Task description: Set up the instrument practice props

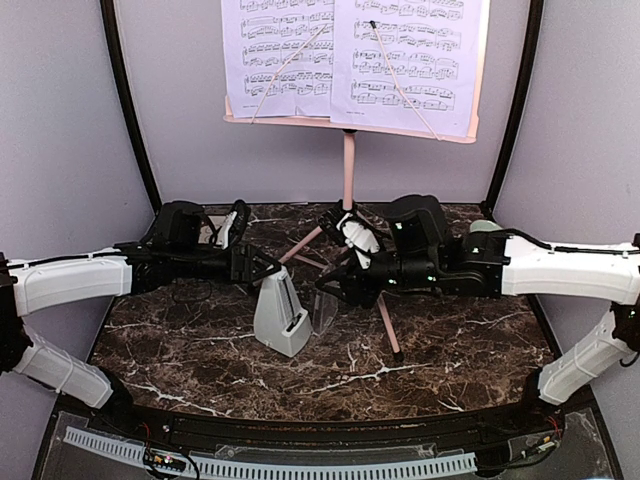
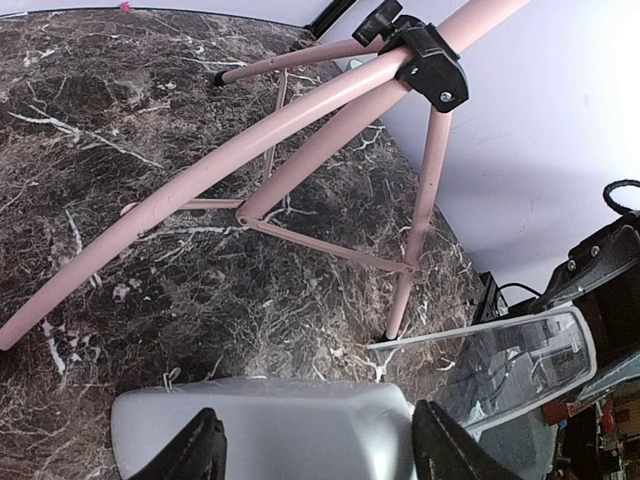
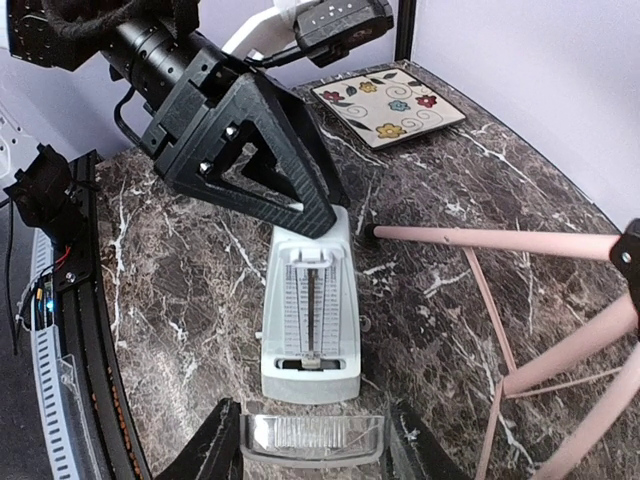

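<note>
The pink music stand (image 1: 348, 160) is upright at the back centre and holds the sheet-music pages (image 1: 350, 55). Its tripod legs (image 2: 300, 160) spread over the marble. The light-grey metronome (image 1: 282, 318) stands in the middle of the table. My left gripper (image 1: 262, 272) is open at its top, and the grey body (image 2: 270, 430) fills the gap between the left fingers. My right gripper (image 3: 312, 445) is shut on the clear cover (image 3: 312, 438) and holds it just off the metronome's uncovered face (image 3: 310, 310). The cover also shows in the top view (image 1: 325, 310).
A floral square tile (image 3: 390, 105) lies flat at the back left behind my left arm. One tripod leg (image 1: 388, 325) reaches forward under my right arm. Black frame posts (image 1: 128, 100) and lavender walls close in the back and sides.
</note>
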`<state>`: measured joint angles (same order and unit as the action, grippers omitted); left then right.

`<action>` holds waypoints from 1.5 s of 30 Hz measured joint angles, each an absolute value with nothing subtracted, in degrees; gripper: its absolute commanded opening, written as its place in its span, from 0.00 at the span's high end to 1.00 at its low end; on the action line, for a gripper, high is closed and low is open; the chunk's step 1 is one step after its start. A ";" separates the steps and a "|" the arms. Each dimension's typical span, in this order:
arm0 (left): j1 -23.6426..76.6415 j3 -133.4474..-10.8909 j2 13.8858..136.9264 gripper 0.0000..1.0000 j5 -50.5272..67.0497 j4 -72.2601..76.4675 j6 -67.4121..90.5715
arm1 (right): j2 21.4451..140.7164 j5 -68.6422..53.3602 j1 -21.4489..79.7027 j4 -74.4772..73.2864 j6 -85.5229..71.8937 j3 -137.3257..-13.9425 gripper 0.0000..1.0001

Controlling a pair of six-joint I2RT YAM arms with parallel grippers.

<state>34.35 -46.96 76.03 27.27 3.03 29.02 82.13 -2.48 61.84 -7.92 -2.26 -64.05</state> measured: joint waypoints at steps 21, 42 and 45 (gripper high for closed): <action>34.39 -49.43 72.47 0.22 24.40 -4.91 23.29 | 67.79 7.38 48.01 -36.53 -15.97 -57.84 0.68; 39.79 -43.38 64.18 0.08 20.27 -12.47 14.76 | 90.78 5.78 35.33 -35.00 -15.33 -60.16 0.26; 41.12 -42.65 64.86 0.07 19.16 -12.36 14.04 | 90.45 5.63 35.33 -34.48 -15.79 -60.45 0.23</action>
<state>41.12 -42.65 64.86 19.16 -12.36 14.04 90.45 5.63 35.33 -34.48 -15.79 -60.45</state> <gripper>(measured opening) 0.924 0.753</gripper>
